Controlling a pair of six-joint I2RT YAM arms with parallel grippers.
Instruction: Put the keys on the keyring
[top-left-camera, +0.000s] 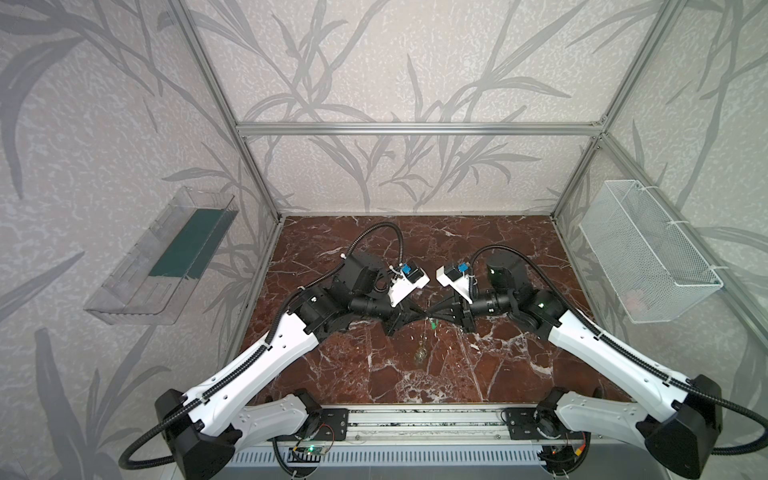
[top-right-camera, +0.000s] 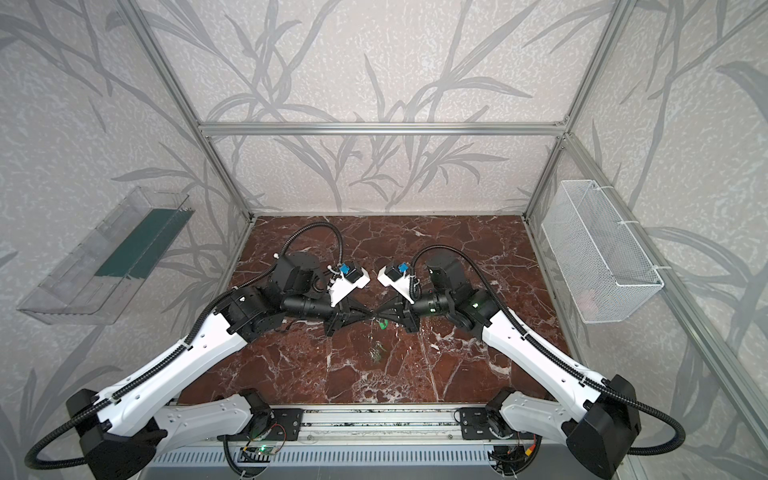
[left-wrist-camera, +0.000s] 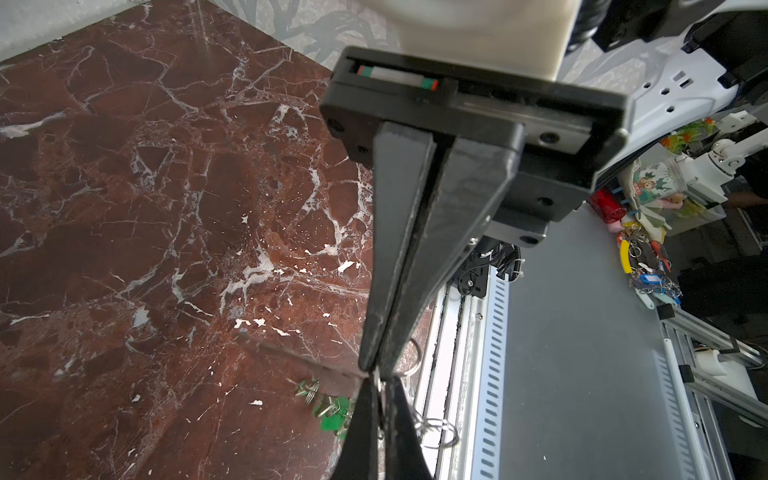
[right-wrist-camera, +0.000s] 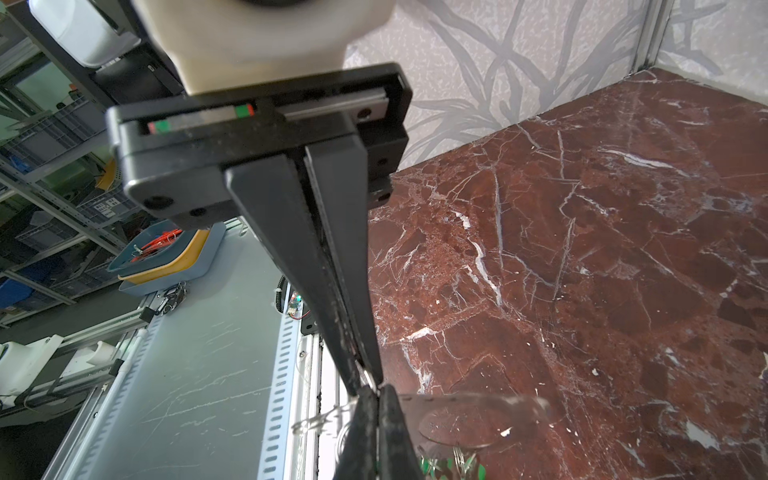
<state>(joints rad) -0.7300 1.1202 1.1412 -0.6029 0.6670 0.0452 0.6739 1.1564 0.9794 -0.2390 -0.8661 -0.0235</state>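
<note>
Left pincer (left-wrist-camera: 375, 368) and right pincer (right-wrist-camera: 367, 384) are both pressed together, meeting tip to tip above the middle of the tabletop (top-left-camera: 478, 249). The blurred keyring (right-wrist-camera: 469, 409) hangs at their tips. The green-tagged keys (left-wrist-camera: 332, 417) are just beneath, and which pincer grips is unclear.

Two black two-fingered grippers are showing: the left gripper (top-left-camera: 423, 318) and the right gripper (top-left-camera: 432, 318). Small silver metal keys with bright green plastic tags (top-left-camera: 420, 355) are showing in two clusters, too small for counting singly. One clear plastic wall tray (top-left-camera: 137, 286) and one white wire-mesh basket (top-left-camera: 648, 257) are hanging at the sides.
</note>
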